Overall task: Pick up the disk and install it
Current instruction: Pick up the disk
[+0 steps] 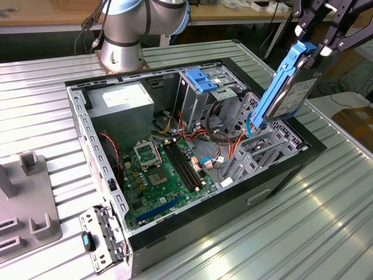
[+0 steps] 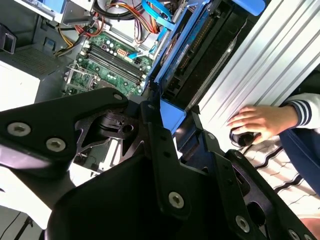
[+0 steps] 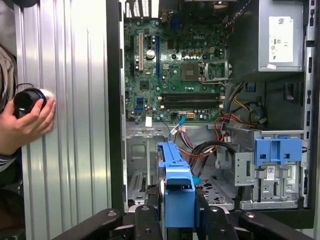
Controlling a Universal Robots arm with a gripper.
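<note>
Exterior view: the black gripper [image 1: 312,49] is clamped on the upper end of the flat grey metal disk [image 1: 289,87] in its bright blue plastic carrier rail, hanging tilted over the open black computer case's [image 1: 233,216] edge at the exterior view's right. Second wrist view: 2 black fingers [image 2: 155,135] pinch the blue rail end. First wrist view: the disk [image 3: 176,175] hangs edge-on above the grey metal drive bay [image 3: 140,175]; likely stiff, weighty and shock-sensitive, best gripped by its rail edges.
</note>
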